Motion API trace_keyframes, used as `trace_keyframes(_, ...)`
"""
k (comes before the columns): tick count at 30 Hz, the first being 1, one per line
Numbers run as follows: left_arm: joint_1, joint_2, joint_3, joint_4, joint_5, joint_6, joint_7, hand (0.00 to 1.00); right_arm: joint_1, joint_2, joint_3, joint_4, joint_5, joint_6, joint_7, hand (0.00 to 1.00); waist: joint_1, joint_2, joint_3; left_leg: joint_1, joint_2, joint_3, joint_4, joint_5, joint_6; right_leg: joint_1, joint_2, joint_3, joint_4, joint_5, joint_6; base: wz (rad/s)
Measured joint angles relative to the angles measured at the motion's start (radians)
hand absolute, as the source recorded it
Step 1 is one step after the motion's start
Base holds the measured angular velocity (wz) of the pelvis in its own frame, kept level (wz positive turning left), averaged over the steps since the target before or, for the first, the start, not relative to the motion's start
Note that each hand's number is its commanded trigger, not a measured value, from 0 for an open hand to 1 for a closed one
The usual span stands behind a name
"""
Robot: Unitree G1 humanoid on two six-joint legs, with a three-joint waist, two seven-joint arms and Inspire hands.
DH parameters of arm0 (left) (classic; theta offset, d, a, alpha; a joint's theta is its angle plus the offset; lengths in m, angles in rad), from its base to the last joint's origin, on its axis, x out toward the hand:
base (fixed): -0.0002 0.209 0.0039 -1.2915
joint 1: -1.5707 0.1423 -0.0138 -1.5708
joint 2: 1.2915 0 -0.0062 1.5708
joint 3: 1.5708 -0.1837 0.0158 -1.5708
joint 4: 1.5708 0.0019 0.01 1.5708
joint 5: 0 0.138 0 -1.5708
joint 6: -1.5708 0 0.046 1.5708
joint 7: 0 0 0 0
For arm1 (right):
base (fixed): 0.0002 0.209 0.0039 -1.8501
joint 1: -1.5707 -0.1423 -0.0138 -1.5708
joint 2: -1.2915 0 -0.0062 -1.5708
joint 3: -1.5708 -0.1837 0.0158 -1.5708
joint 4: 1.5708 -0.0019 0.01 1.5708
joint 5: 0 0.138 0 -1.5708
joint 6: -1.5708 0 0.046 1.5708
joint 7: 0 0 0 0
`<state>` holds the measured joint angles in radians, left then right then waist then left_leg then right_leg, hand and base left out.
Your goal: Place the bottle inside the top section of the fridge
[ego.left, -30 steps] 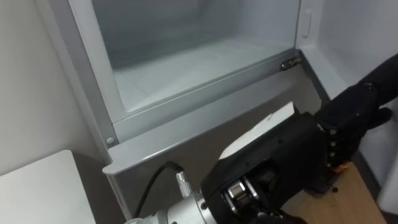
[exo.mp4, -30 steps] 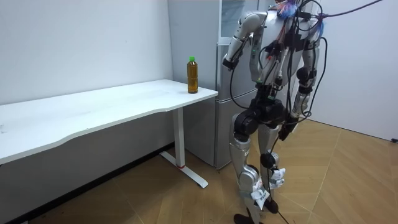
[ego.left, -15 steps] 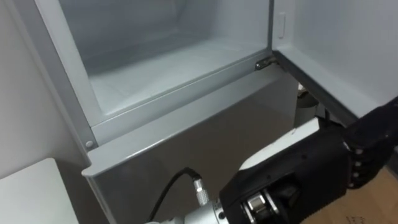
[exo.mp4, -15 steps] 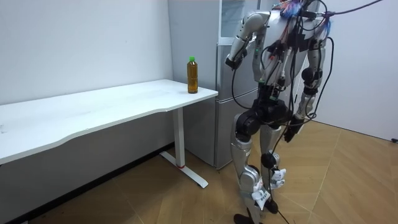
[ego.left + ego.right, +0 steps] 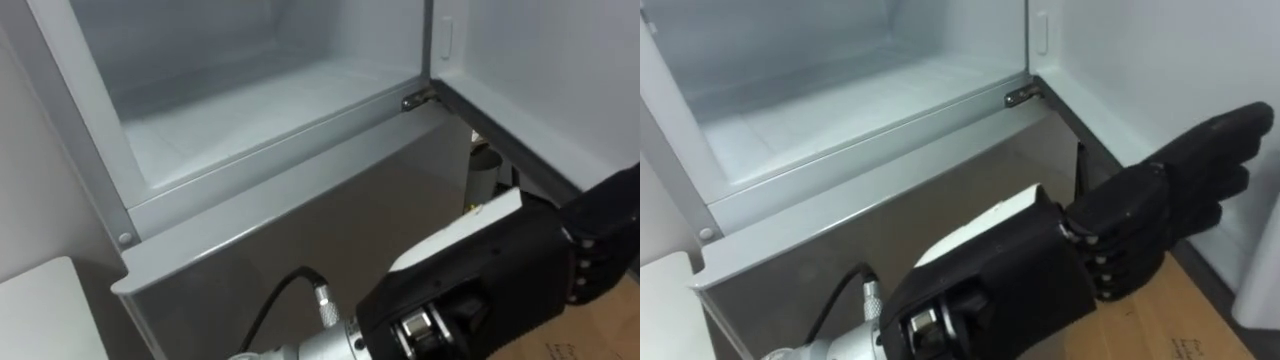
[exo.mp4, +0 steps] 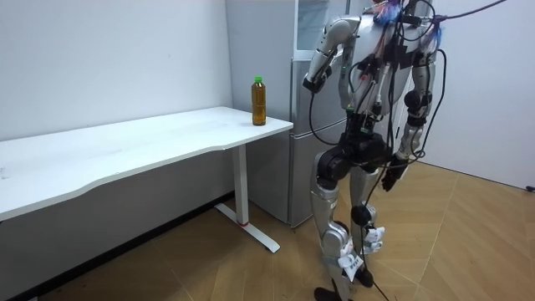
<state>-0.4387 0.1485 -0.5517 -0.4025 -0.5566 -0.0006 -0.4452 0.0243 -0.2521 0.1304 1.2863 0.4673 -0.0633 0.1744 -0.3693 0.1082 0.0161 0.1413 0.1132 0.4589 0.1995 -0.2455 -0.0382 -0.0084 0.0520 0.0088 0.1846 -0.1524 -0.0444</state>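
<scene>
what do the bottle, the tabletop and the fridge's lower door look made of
Bottle: likely clear plastic, amber liquid showing through, green cap.
Tabletop: matte white, probably laminate board.
Fridge lower door: grey painted or coated metal, judging by its soft sheen.

Soft, even, diffuse light. The fridge interior is brightest toward eleven o'clock; the left hand at three o'clock looks dark; dim shadow lies under the table.

The open fridge is seen closely from above in both eye views, and from afar in the room view.
</scene>
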Motion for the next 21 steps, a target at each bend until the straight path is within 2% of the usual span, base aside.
trace_keyframes(6,-0.002,0.004,0.000,0.000,0.001,0.000,-0.001,0.00,-0.004,0.003,0.012,0.000,-0.001,0.000,-0.006,0.00,0.023,-0.002,0.0014,-0.025,-0.001,-0.012,0.001,0.000,0.000,-0.008,-0.016,-0.070,0.000,0.000,0.000,0.20)
trace_keyframes(9,-0.002,0.006,0.000,0.000,0.003,0.000,-0.001,0.00,-0.008,0.016,0.011,0.001,-0.008,0.000,-0.011,0.00,0.040,-0.019,0.0107,-0.034,-0.003,-0.029,0.000,0.000,0.000,-0.003,-0.025,-0.104,0.000,0.000,0.000,0.35)
trace_keyframes(13,-0.001,0.006,0.000,-0.001,0.044,0.000,0.001,0.00,-0.008,0.015,0.009,0.001,-0.029,-0.001,-0.011,0.00,0.066,-0.026,0.0092,-0.050,-0.006,-0.042,0.002,0.000,0.000,-0.005,-0.032,-0.136,-0.002,-0.002,0.003,0.28)
trace_keyframes(15,-0.001,0.007,0.003,-0.003,0.071,-0.001,0.004,0.00,-0.010,0.016,0.009,0.002,-0.033,-0.001,-0.010,0.00,0.088,-0.028,0.0077,-0.052,-0.007,-0.063,0.003,0.000,0.000,0.000,-0.034,-0.149,-0.001,-0.002,0.003,0.18)
trace_keyframes(19,-0.001,0.007,0.016,-0.009,0.071,-0.001,0.005,0.00,-0.011,0.016,0.014,0.002,-0.031,-0.001,-0.014,0.00,0.108,-0.028,0.0067,-0.059,-0.009,-0.106,0.004,0.002,-0.002,0.014,-0.035,-0.178,-0.008,-0.002,0.003,0.27)
trace_keyframes(21,-0.001,0.007,0.029,-0.012,0.073,-0.001,0.006,0.00,-0.010,0.016,0.016,0.003,-0.027,-0.001,-0.020,0.00,0.124,-0.027,0.0056,-0.061,-0.009,-0.128,0.005,0.004,-0.006,0.029,-0.037,-0.205,-0.017,-0.002,0.002,0.30)
